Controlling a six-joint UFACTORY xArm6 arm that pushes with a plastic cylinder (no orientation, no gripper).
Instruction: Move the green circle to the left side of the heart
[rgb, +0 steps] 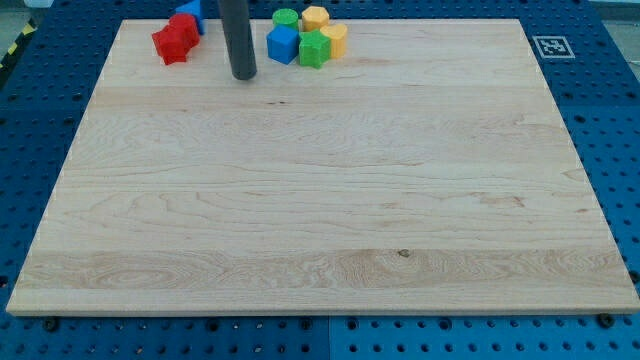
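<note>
Approach step judged in hand. No jaws fitted, nothing held; my tip (243, 76) was set on the board (320, 200), left of the green circle (286, 17), w/ the blue cube (283, 44) just below it. Heart couldn't be made out; next push probably needs the tip brought to the circle's right.

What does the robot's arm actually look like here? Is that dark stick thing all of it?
Only the end of my arm shows: a straight, smooth rod of dark grey, nearly black, round like a pipe and of even thickness. It enters from the view's top and ends bluntly at my tip. No cables, markings or gripper show on it. The rest of the arm is out of frame.
</note>
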